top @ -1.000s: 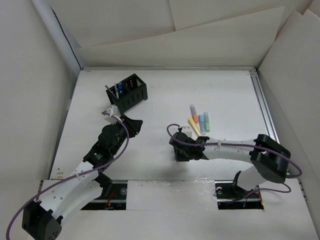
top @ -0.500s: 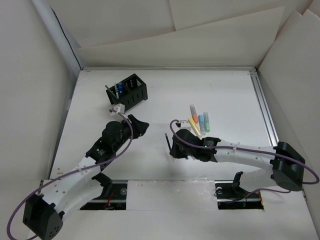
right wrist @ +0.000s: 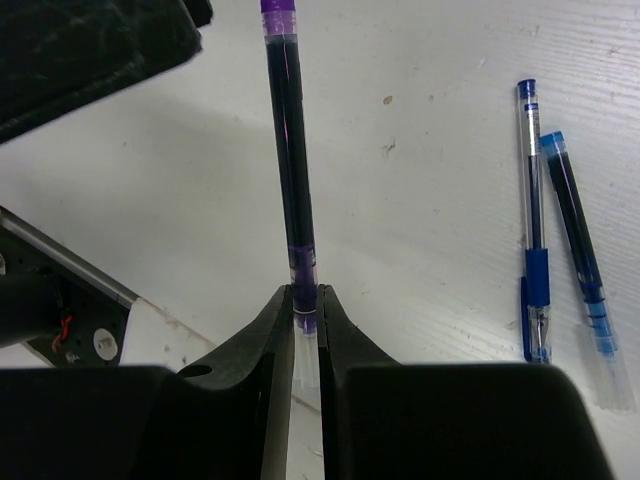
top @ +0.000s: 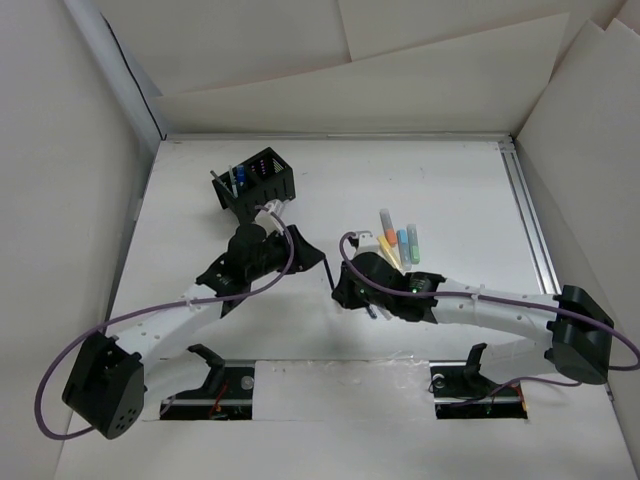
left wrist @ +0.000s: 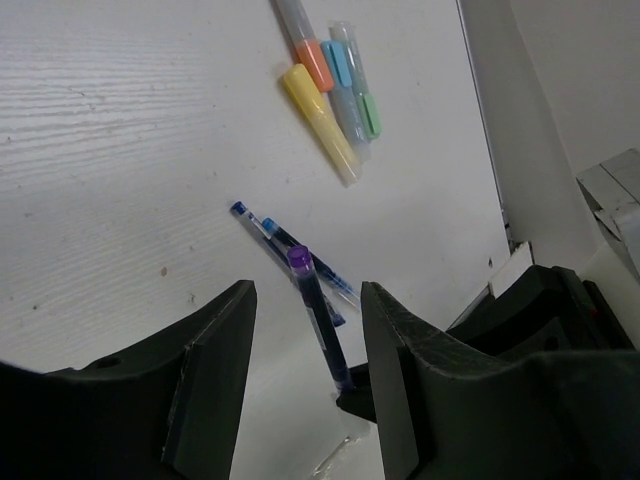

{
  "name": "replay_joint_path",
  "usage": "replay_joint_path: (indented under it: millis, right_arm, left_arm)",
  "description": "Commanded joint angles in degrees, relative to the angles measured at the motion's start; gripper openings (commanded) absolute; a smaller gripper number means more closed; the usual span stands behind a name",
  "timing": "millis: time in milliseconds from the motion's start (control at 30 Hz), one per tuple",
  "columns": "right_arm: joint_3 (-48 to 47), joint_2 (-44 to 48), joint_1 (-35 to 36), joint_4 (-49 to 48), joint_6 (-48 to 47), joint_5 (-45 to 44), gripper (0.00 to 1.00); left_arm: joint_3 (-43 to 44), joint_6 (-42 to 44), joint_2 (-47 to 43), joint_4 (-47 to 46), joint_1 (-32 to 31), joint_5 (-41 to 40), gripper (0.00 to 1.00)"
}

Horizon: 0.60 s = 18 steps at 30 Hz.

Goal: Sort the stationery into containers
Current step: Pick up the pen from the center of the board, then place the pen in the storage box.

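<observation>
Bottom of the purple pen (right wrist: 290,150) is lost between the fingers (right wrist: 250,345) of the right claw (right wrist: 305,310), which is clamped on it. Dark barrel, purple cap, sticking up off the table (left wrist: 120,150). Left claw (left wrist: 307,295) is spread apart, pen showing through the gap. Two blue pens (right wrist: 532,200) lie flat nearby.

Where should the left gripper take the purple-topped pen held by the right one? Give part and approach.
Grip the bare dark barrel of the purple-topped pen below its cap; the right gripper pinches the opposite end. Close the left gripper sideways across the barrel, which its open fingers have not reached yet.
</observation>
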<state>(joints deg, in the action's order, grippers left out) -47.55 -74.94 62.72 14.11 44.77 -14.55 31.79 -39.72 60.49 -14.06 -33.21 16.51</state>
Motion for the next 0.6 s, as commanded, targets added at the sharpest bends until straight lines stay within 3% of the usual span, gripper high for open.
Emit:
replay_joint_path:
  millis: [0, 133, 267, 333, 433, 533, 567]
  right_arm:
    - [-3.2, 1.5, 0.4, -4.4, -1.2, -1.2, 0.00]
    - [-3.8, 1.0, 0.4, -5.7, -1.7, -0.6, 0.00]
    - [-3.8, 1.0, 0.4, -7.4, -1.7, -0.6, 0.00]
    - [-3.8, 1.0, 0.4, -7.4, -1.7, -0.6, 0.00]
    - [-3.8, 1.0, 0.4, -8.0, -1.7, -0.6, 0.00]
    - [-3.8, 1.0, 0.4, -8.0, -1.7, -0.6, 0.01]
    - [-3.3, 1.0, 0.4, -8.0, -1.7, -1.2, 0.10]
  left_arm:
    - [2.4, 1.0, 1.7, -4.0, 0.3, 3.9, 0.43]
    - [1.9, 1.0, 3.7, -6.2, 0.3, 4.7, 0.43]
    - [3.1, 1.0, 6.6, -6.8, 0.3, 6.5, 0.37]
    - [2.6, 0.3, 7.2, -8.3, 0.3, 6.5, 0.20]
    - [2.6, -0.4, 6.5, -9.0, 0.3, 5.3, 0.03]
    - [2.6, -1.9, 5.3, -10.7, 0.3, 3.2, 0.00]
    - [2.6, -2.6, 5.3, -11.2, 0.3, 2.5, 0.00]
